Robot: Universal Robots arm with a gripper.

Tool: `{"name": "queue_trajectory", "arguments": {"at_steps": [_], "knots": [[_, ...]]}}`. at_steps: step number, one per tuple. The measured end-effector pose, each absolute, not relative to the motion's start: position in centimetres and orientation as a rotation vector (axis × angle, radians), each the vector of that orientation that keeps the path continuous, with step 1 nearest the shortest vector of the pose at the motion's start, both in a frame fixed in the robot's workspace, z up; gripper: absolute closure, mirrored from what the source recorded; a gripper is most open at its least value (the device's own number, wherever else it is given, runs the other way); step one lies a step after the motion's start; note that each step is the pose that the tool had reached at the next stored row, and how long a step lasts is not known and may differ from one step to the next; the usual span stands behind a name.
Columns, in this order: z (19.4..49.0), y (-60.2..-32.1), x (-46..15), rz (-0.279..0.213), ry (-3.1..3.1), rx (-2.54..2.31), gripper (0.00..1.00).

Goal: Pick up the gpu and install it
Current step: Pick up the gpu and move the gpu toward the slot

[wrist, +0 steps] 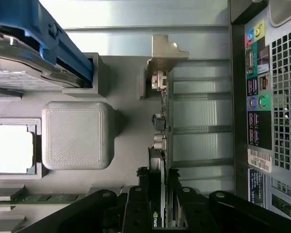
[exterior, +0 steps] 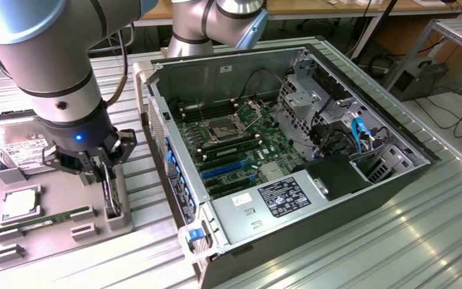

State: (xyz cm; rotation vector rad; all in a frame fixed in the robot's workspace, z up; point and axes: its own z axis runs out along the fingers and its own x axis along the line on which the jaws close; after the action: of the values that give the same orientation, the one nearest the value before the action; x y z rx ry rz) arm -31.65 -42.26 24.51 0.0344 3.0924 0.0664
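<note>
We find the gpu (wrist: 161,121) standing on its long edge in the slot of a grey holder (wrist: 167,51) on the counter (exterior: 423,223), just beside the open case (exterior: 335,235). The hand (wrist: 159,187) is down over the middle of the card, clamped on its two faces. We judge the card to be light and stiff but fragile. The fan side and the bare board want only a modest squeeze, and a grip this near the middle should let neither end sag or tip. The holder hugs the lower edge, so we reckon straight up is the only clean way out. Above the card there is open room, while the case wall and the memory stick (exterior: 46,218) lie near.
</note>
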Motion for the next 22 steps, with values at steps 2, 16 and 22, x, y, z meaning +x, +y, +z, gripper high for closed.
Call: {"name": "queue_trajectory", "arguments": {"at_steps": [2,16,22], "knots": [[24.5,-42.3,-31.6,0.067,3.093,0.018,0.74],[27.5,-42.5,-31.1,0.082,3.095,0.003,0.74],[30.4,-42.7,-30.9,0.089,3.096,0.003,0.74]]}}
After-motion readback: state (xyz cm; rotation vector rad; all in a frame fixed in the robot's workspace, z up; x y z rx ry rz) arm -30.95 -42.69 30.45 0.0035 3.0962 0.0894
